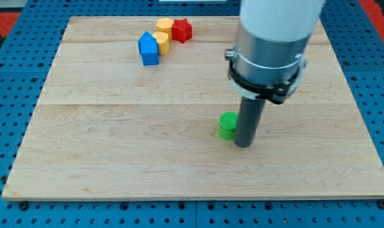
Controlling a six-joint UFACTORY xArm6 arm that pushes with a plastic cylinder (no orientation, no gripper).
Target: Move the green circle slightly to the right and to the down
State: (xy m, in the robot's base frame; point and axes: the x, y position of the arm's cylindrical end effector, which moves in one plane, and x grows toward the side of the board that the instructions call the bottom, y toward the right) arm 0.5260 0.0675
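While the wooden counter (116, 158) fills most of the view over a blue pegboard (8, 95), the arm (274, 38) comes down from the view's top right as a broad white and grey column ending in a dark rod. As the end effector is only that straight rod, it has nothing to widen, narrow or hold; its lower end, my tip (244, 145), rests on the counter a little right of centre.

Just to the view's left of my tip stands the green circle (227, 125), touching or almost touching the rod's side; I cannot tell which.

Well apart from my tip, toward the view's top left, five blocks sit in a tight cluster. Two of them are blue, a triangle with a cube just below it, at the cluster's left and nearest my tip's height in the view. Against the cube's upper right is a yellow block (161, 42), with a second yellow block (165, 26), roughly round, just above that. At the cluster's right end is a red star-like block (182, 30), beside the upper yellow one.
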